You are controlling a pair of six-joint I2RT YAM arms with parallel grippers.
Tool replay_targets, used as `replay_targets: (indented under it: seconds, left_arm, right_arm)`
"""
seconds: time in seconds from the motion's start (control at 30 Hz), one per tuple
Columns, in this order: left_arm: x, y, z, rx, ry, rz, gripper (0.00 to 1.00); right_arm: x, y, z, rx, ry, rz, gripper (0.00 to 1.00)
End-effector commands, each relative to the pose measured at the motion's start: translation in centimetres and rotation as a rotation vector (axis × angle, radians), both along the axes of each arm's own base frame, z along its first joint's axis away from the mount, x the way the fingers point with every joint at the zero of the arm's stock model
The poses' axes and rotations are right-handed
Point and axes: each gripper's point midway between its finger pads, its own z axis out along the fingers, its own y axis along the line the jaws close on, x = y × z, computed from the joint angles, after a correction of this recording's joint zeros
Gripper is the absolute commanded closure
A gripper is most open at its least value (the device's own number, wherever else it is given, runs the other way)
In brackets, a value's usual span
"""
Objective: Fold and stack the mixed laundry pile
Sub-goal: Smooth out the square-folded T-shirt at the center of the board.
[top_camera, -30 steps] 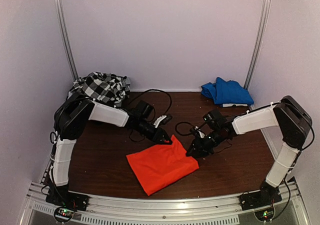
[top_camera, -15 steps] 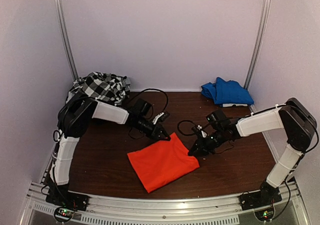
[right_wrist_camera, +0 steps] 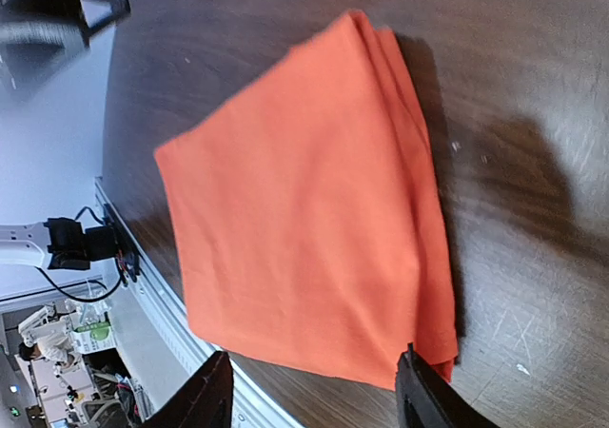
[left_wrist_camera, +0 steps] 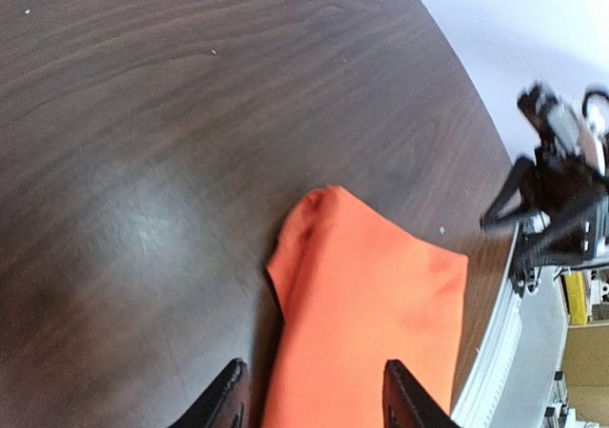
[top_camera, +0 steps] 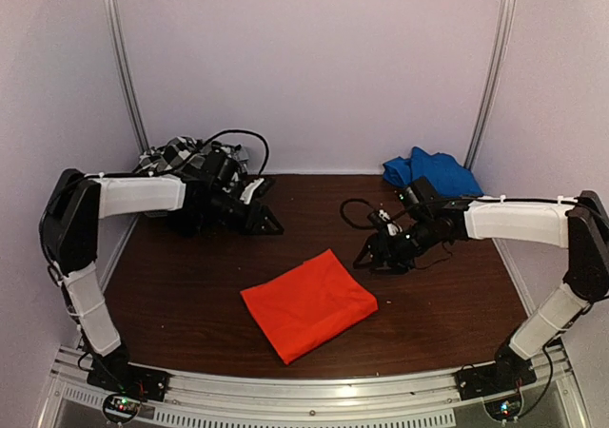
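A folded orange-red garment (top_camera: 307,303) lies flat on the dark wooden table, front centre; it also shows in the left wrist view (left_wrist_camera: 366,323) and the right wrist view (right_wrist_camera: 304,209). A black-and-white checked garment (top_camera: 176,161) lies bunched at the back left corner. My left gripper (top_camera: 269,224) is open and empty, raised near the checked garment, well back-left of the orange one. My right gripper (top_camera: 367,260) is open and empty, up off the table to the right of the orange garment. A plain black garment shows below the checked one.
A folded blue garment (top_camera: 431,174) sits at the back right corner. Black cables (top_camera: 357,215) loop up from the arm behind the right gripper. Metal rails (top_camera: 285,390) run along the front edge, and pale walls close in the sides and back.
Both grippers have let go of the orange garment's far corners and pulled away. The left arm swung back-left toward the checked garment; the right arm drew back and right. The orange garment lies folded.
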Motion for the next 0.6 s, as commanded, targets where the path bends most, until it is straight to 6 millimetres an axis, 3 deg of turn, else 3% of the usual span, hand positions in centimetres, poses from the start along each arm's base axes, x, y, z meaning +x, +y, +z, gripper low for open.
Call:
replay_targets:
  seconds: [0.0,0.1,0.17,0.3,0.43,0.57]
  left_arm:
    - [-7.2,2.2,0.0,0.046,0.056,-0.045,0.53]
    - [-10.7,2.8,-0.8,0.04,0.117,-0.058,0.58]
    - [-12.0,3.2,-1.5,0.007,0.156,-0.034,0.62]
    - [-13.2,4.0,-4.0,0.002,0.221,0.017,0.62]
    - [-12.3,4.5,-8.5,0.108,0.272,0.038,0.68]
    - [-8.9,4.3,-11.8,0.223,0.238,0.044,0.7]
  right_arm:
    - [1.0,1.7,3.4,-0.003,-0.112,0.075,0.44]
    - [0.4,4.5,3.5,0.058,-0.093,0.153,0.49]
    - [-0.2,6.2,2.6,0.102,-0.057,0.197,0.49]
    - [-2.1,7.6,-1.1,0.15,0.037,0.249,0.48]
    - [-4.3,6.2,-4.8,0.123,0.11,0.245,0.48]
    - [-5.5,5.5,-5.8,0.121,0.129,0.204,0.47]
